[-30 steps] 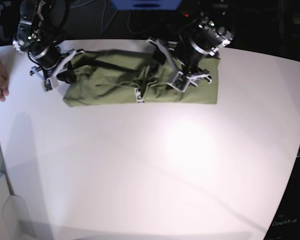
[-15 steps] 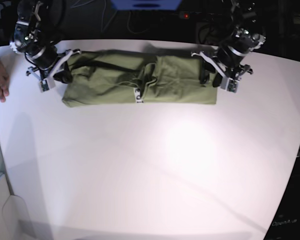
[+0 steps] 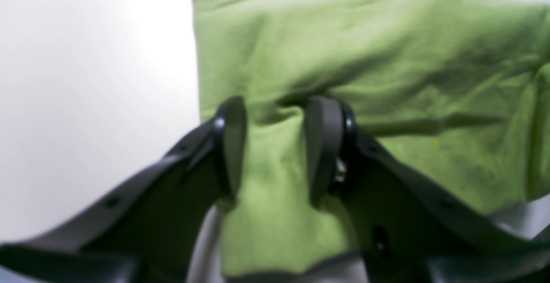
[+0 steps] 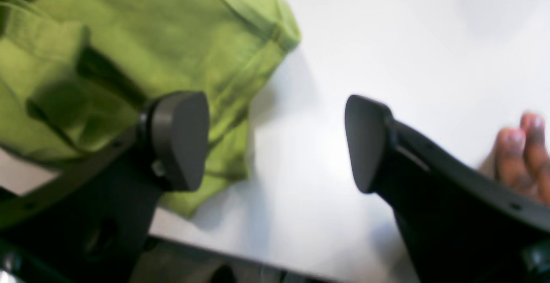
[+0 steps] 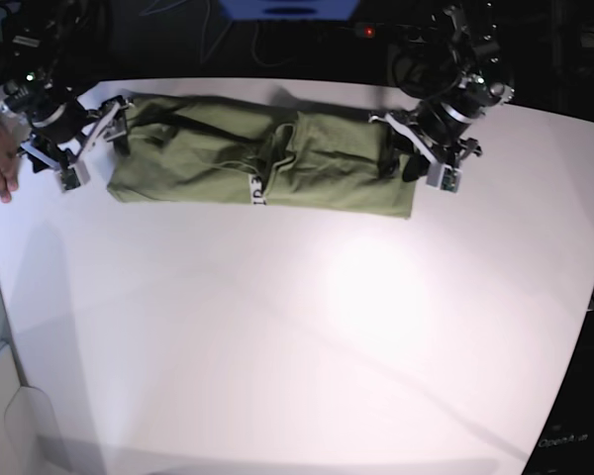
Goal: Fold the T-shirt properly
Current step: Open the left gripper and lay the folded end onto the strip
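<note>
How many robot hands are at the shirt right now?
2. The left hand straddles cloth at one end of the shirt; the right hand is at the other end, wide open, one finger over cloth, the other over bare table.

The T-shirt (image 5: pixel 262 166) has slid along the table (image 5: pixel 307 327) toward the base view's left: its end on that side now lies nearer the table edge, and its opposite end has drawn in from where it lay. The right end effector (image 4: pixel 275 145), which was closed on the shirt's end a moment ago, now stands with its jaws wide apart, one finger over the cloth and the other over bare table. The left end effector (image 3: pixel 275 150), earlier higher over the shirt, is now lower at the shirt's other end, where a ridge of fabric sits between its two fingers.
</note>
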